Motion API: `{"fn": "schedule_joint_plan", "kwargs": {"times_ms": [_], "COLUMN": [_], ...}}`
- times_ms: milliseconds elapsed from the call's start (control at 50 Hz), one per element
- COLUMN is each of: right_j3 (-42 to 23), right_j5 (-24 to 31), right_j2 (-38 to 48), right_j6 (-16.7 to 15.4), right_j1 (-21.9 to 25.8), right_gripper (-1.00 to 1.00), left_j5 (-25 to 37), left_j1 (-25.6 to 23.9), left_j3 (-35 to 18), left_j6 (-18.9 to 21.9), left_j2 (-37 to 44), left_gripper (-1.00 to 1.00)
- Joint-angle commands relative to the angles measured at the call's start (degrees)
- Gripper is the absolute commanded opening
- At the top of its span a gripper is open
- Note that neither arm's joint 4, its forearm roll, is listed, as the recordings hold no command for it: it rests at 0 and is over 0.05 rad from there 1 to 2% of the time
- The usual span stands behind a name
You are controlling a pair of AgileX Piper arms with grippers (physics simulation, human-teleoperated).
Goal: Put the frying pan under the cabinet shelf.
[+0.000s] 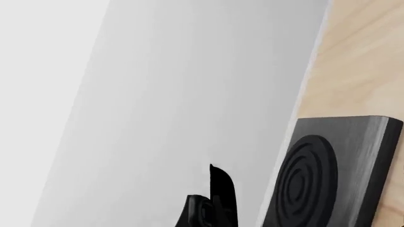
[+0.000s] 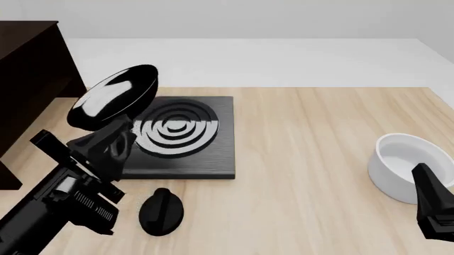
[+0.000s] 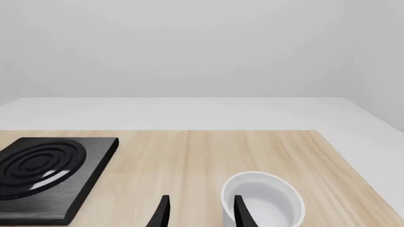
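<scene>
Front view: the left tool point(image 2: 117, 139) holds the frying pan point(image 2: 114, 97) lifted above the table point(image 2: 319, 149), tilted steeply so that its glossy inside faces the camera. The pan hangs over the left part of the square black hotplate point(image 2: 181, 135), near the table's left edge. The tool's fingers are pressed on the pan where the handle meets it, though the handle itself is hidden behind the arm. The dark brown cabinet point(image 2: 28, 79) stands at the far left corner, just beside the pan; its shelf cannot be made out. A black knob-shaped object point(image 2: 161, 211) lies on the table near the front edge, in front of the hotplate.

The right tool point(image 2: 433, 204) hovers by the right edge, just in front of the white bowl point(image 2: 408, 164). In the right wrist view, its fingers point(image 3: 162, 213) are spread, with nothing between them; one finger overlaps the bowl's point(image 3: 262, 201) rim. The left wrist view shows the hotplate's rings point(image 1: 306, 177) and bare table wood point(image 1: 360, 61).
</scene>
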Motion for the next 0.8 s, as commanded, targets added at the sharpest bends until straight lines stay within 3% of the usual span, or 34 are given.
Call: {"fn": "schedule_joint_plan", "kwargs": {"times_ms": [20,360,800], "right_j3": [0.0,0.0,0.0], "right_j5": [0.0,0.0,0.0], "right_j2": [-0.01,0.01,0.0], "right_j6": [0.0,0.02,-0.01], "right_j1": [0.01,0.01,0.0], "right_gripper": [1.0,1.0,1.0], "left_j5": [-0.99,-1.0,-1.0], "left_j1": [2.42,7.49,11.79], "left_j3": [0.86,3.11,2.38], "left_j6": [-1.24,-3.18,-5.07], "left_j2": [-2.08,-4.19,-2.38], "left_gripper": [-1.0,-1.0,-1.0]}}
